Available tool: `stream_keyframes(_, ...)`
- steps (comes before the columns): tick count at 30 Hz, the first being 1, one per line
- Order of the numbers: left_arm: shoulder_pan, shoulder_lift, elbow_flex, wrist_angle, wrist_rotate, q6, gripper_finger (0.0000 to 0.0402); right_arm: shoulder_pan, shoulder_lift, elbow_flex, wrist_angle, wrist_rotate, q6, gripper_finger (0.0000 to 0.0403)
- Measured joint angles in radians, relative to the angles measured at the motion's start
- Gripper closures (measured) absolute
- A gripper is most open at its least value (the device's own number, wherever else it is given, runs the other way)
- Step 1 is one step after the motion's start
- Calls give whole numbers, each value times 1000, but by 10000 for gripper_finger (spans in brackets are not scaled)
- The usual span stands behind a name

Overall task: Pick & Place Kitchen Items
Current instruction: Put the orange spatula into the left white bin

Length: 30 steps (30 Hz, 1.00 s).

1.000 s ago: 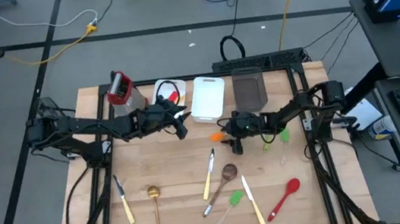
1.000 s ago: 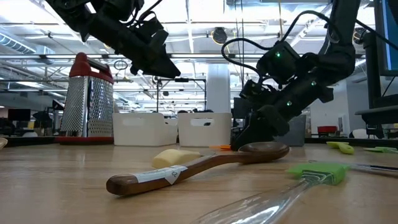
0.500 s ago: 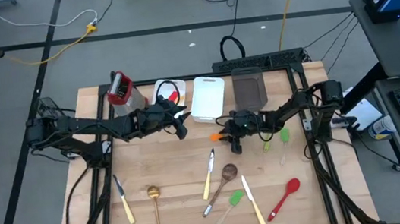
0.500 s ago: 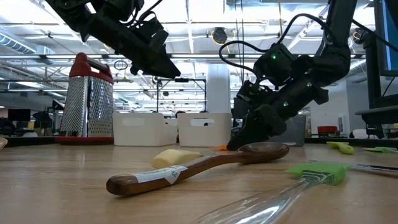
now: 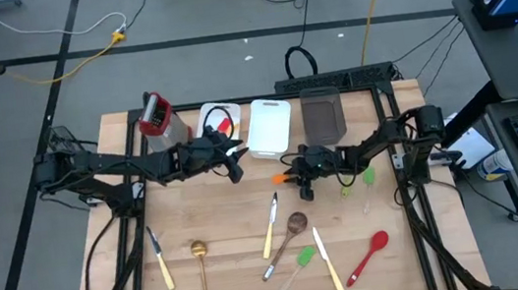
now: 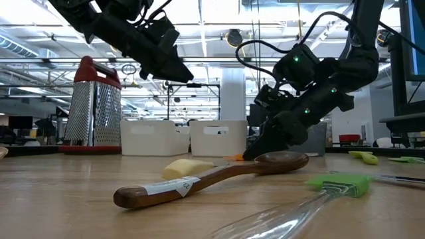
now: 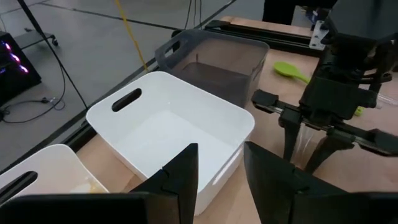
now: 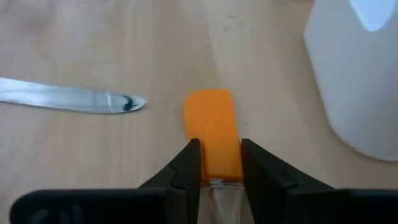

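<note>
My right gripper [image 8: 216, 163] sits low over the table's middle, just in front of the white bin [image 5: 270, 127]; its fingers [image 8: 188, 163] are narrowed onto the orange spatula [image 8: 213, 134], gripping it where the orange blade meets the clear handle; the blade lies flat on the wood, pointing away from my wrist. A knife's steel tip [image 8: 71, 99] lies just beside it, apart from the blade.

My left gripper [image 7: 221, 180] hangs above the table in front of the white bin, fingers parted narrowly with nothing between them; the grey bin [image 7: 214, 62] stands behind the white one from that wrist.

The rest lies toward the near edge of the table [image 5: 217, 209]: the brown wooden spoon [image 5: 288, 233] with a small pale label on its handle (no writing on it that I can read), the green spatula [image 5: 298, 262], two cream-handled knives [image 5: 271, 225] either side of the spoon, a third at the left near the gold ladle [image 5: 200, 264], and the red spoon [image 5: 369, 253] at the right. A red-topped grater [image 5: 159, 118] stands at the back left.
</note>
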<state>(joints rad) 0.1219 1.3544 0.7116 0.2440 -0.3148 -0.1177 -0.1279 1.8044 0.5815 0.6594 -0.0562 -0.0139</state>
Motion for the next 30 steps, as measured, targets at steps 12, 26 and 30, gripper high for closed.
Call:
stream_keyframes(12,-46,0,0,-3,67,-39,268,48,-195,-2,-20,2,-68,318)
stream_keyframes(26,-45,0,0,50,107,-439,268,66,-263,-1,238,209,-457,317)
stream_keyframes(30,-45,0,0,90,107,-394,268,64,-263,-1,280,239,-509,317)
